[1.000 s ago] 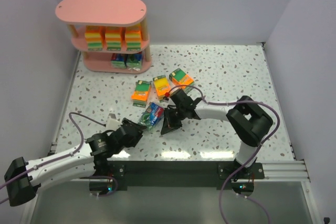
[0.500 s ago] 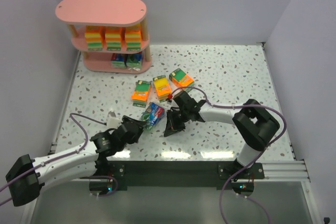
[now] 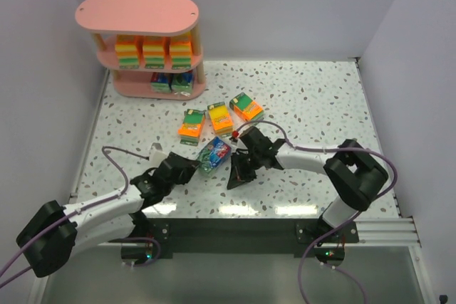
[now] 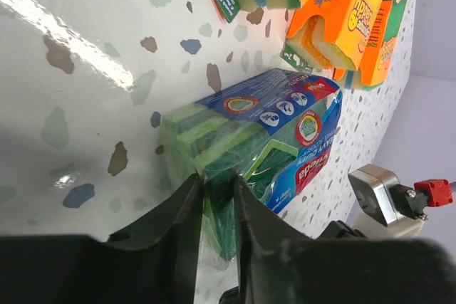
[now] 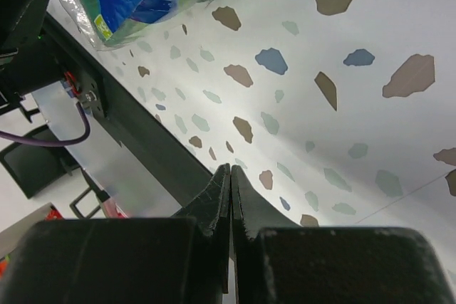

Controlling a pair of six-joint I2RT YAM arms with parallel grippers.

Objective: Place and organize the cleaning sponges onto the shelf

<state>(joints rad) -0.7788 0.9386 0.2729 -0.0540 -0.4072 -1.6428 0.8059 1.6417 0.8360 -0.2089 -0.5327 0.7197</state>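
1. Pinching one end only: the left jaws are closed on the near end of the blue pack (image 4: 265, 138). The pack lies on the surface (image 3: 306, 97) near centre, well apart from the shelf (image 3: 137, 13) at far left. The hold appears to take mostly wrapper and a thin sponge edge. Likely fault: the film slips or tears on lifting and the pack drops.
2. Right jaws: closed, empty, tips angled down at the surface just right of the blue pack. Likely fault: a swing of the held pack toward the right would strike them. The two arms sit close enough to foul each other.
3. Three orange packs (image 3: 219, 117): loose on the surface, just beyond the blue pack. Likely fault: a low carry toward the shelf drags across them and scatters the group.
4. Shelf stock: three orange packs (image 3: 153, 51) on the middle tier, two blue packs (image 3: 172, 82) on the bottom tier. Likely fault: a pack held by one end hangs tilted, catches the board rim or a post, or shoves the stored blue pair out of line.
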